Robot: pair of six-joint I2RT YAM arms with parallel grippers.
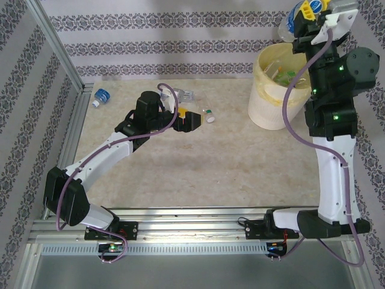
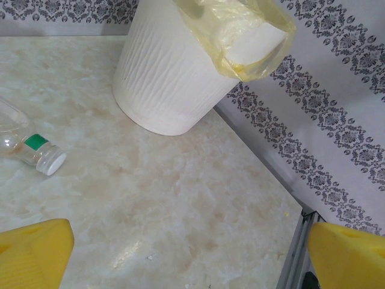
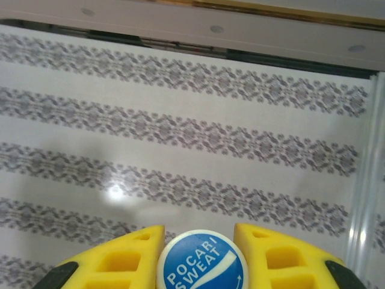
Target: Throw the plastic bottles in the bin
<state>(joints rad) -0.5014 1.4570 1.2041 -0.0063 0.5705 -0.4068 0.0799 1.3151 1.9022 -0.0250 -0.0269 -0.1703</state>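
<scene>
High by the bin (image 1: 264,107), right gripper (image 1: 310,12) clamps a mostly hidden bottle (image 3: 201,265); left gripper (image 1: 191,121) gapes.

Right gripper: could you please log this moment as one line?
right gripper shut on Pocari Sweat bottle, raised near bin | left gripper open over table | white-capped bottle on table

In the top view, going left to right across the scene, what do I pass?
Blue-marked bottle → left gripper, open → white-capped bottle → bin → right gripper, shut on a Pocari Sweat bottle.
</scene>
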